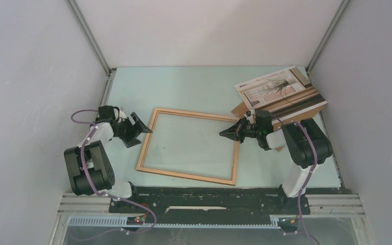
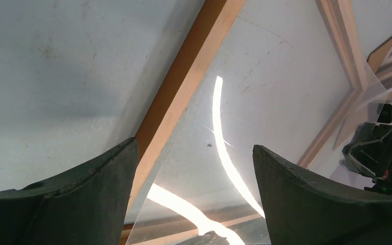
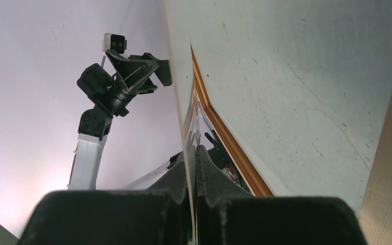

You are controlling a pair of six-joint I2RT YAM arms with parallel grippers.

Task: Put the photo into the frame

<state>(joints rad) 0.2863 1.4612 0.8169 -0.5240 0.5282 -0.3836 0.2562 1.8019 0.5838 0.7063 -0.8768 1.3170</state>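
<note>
The light wooden frame (image 1: 189, 145) lies flat in the middle of the table. The photo (image 1: 278, 87) lies on a brown backing board (image 1: 306, 109) at the back right, away from both grippers. My right gripper (image 1: 229, 131) is at the frame's right rail, shut on the edge of a thin clear sheet (image 3: 190, 127). In the left wrist view the sheet (image 2: 235, 117) lies tilted over the frame's opening and reflects bright streaks. My left gripper (image 1: 142, 130) is open and empty over the frame's left rail (image 2: 184, 76).
Grey enclosure walls stand at the left, right and back. The backing board leans against the right wall's corner post. The right arm (image 2: 380, 150) shows across the frame in the left wrist view, the left arm (image 3: 115, 87) in the right wrist view.
</note>
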